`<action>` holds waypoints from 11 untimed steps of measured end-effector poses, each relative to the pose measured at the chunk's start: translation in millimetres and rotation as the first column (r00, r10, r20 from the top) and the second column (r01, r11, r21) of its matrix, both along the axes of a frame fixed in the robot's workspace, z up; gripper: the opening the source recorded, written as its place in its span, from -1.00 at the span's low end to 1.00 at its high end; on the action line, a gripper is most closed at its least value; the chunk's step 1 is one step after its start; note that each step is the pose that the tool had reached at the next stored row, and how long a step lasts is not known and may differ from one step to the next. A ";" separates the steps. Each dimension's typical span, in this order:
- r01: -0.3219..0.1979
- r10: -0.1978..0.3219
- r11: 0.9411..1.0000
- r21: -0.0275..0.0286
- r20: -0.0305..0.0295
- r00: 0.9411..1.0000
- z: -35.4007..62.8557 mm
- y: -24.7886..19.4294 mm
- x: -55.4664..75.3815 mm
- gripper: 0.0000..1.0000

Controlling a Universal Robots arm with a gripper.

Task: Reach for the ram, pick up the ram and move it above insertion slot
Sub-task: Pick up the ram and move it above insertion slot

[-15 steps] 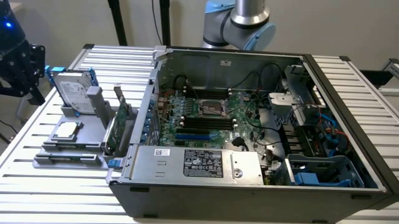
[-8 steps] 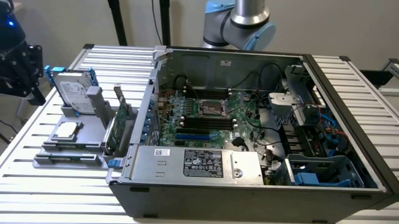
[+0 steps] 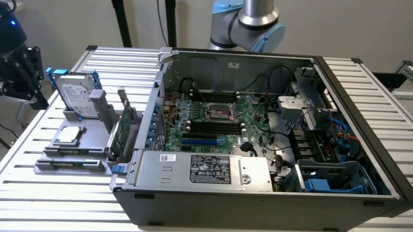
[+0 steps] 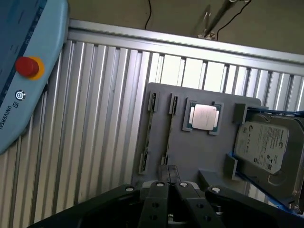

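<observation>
Hanging over the gray holder point(image 4: 204, 152), the gripper point(image 4: 169, 170) has its two fingers pressed together with nothing between them. Their tips line up with one end of the ram point(image 4: 168, 135), but they are well above it

The ram stands on edge in the second narrow slot from the holder's end, the end opposite the hard drive point(image 4: 266, 142). From above it shows as one long, thin, dark line running between two small clips. Its colour and chips cannot be made out at this angle

The wrist view gives the holder from above on the ribbed table point(image 4: 95, 118). One processor chip point(image 4: 204, 116) sits in the middle of the holder and one hard drive in a blue frame at the far end. A blue control pendant point(image 4: 23, 61) with a red button is past the slotted end

The exterior view adds one open computer case point(image 3: 226, 65) beside the holder's long edge, and its main board point(image 3: 247, 104) carries a bank of black slots point(image 3: 213, 128) packed too closely to count. One tall green card point(image 3: 125, 128) stands upright along the holder's edge nearest the case. The arm point(image 3: 252, 21) rises behind the case's rear wall
</observation>
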State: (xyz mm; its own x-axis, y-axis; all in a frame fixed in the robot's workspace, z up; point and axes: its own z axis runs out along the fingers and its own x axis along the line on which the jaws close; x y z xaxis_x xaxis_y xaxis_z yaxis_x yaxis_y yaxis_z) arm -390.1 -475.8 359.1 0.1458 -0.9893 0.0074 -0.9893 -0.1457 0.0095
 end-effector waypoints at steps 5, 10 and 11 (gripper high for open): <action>0.000 0.000 1.000 0.000 0.002 1.000 -1.4 -0.3 -0.5 -0.40; 0.002 -0.002 1.000 0.000 0.002 1.000 -8.1 -3.4 -0.6 -0.27; 0.005 -0.005 1.000 0.000 0.003 1.000 -9.9 -4.3 -0.5 -0.27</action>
State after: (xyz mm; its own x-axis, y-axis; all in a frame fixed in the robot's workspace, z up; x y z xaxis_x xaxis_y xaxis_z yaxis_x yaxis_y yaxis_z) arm -390.6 -480.1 349.3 0.1403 -0.9901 0.0079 -0.9901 -0.1403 0.0070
